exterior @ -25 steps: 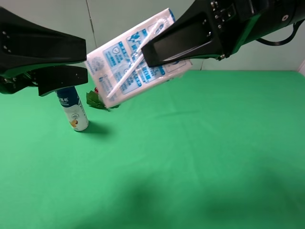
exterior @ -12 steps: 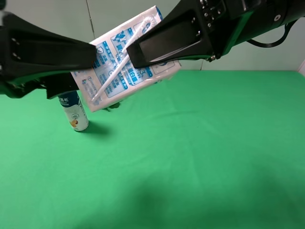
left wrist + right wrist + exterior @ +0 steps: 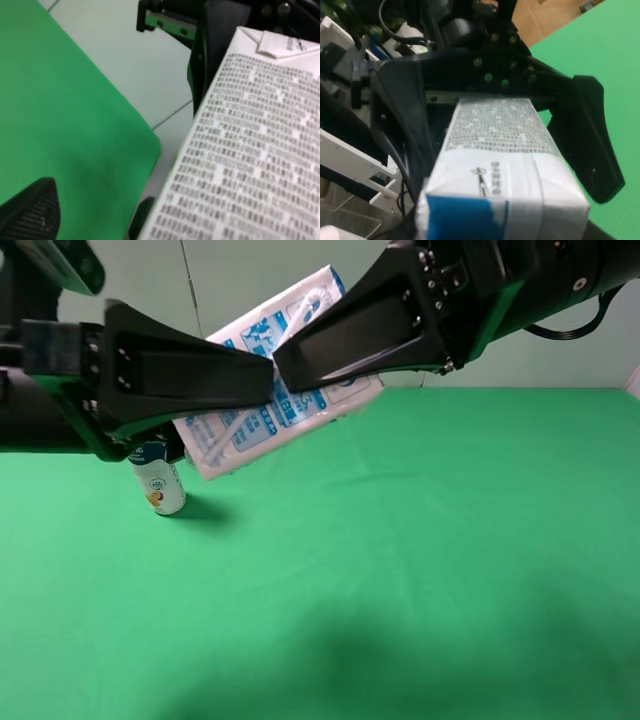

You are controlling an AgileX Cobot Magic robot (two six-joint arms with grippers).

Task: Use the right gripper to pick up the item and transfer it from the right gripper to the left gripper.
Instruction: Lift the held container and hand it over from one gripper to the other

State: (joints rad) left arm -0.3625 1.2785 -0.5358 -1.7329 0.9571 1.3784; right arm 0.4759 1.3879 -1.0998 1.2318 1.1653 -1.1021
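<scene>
The item (image 3: pixel 245 430), a white carton with blue print, hangs tilted in the air above the back left of the green table. My right gripper (image 3: pixel 290 365) reaches in from the upper right and is shut on it. My left gripper (image 3: pixel 225 415) comes from the left and stands open, one finger on either side of the carton's lower end. In the left wrist view the item (image 3: pixel 240 150) fills the right half of the frame beside one finger (image 3: pixel 30 210). The right wrist view shows the item (image 3: pixel 500 160) with the left gripper's fingers (image 3: pixel 592 140) flanking it, gaps on both sides.
A white bottle (image 3: pixel 160 485) with a blue cap stands on the green cloth (image 3: pixel 400 560) under the left gripper. A pale wall closes the back of the table.
My left gripper has moved right, and its open fingers now straddle the carton's end. The right gripper has shifted a little left with the carton still held.
</scene>
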